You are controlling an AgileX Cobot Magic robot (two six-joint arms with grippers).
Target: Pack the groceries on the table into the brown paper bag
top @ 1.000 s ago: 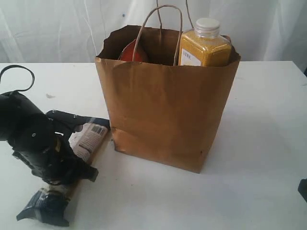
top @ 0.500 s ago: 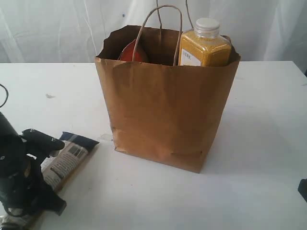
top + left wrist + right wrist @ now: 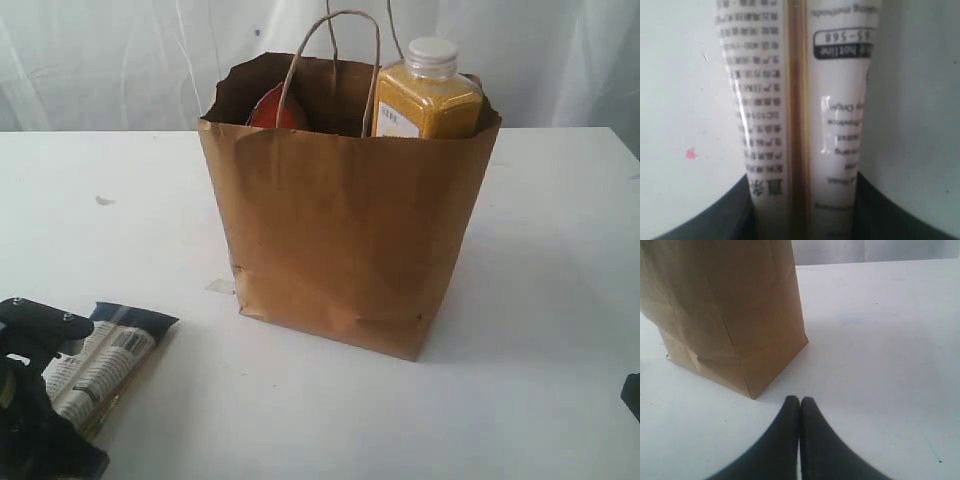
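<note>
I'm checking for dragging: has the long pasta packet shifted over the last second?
Yes. The long white printed pasta packet has slid left and toward the near table edge, away from the tall brown kraft paper bag, whose bottom-left corner it lay beside.

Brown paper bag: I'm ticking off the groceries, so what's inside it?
A yellow juice bottle with a white cap pokes out at the right; something red-orange shows at the left. The bag walls hide anything lower down.

Count's easy: one bag, one bottle and one orange pouch sticking out of it, one pasta packet lower left.
</note>
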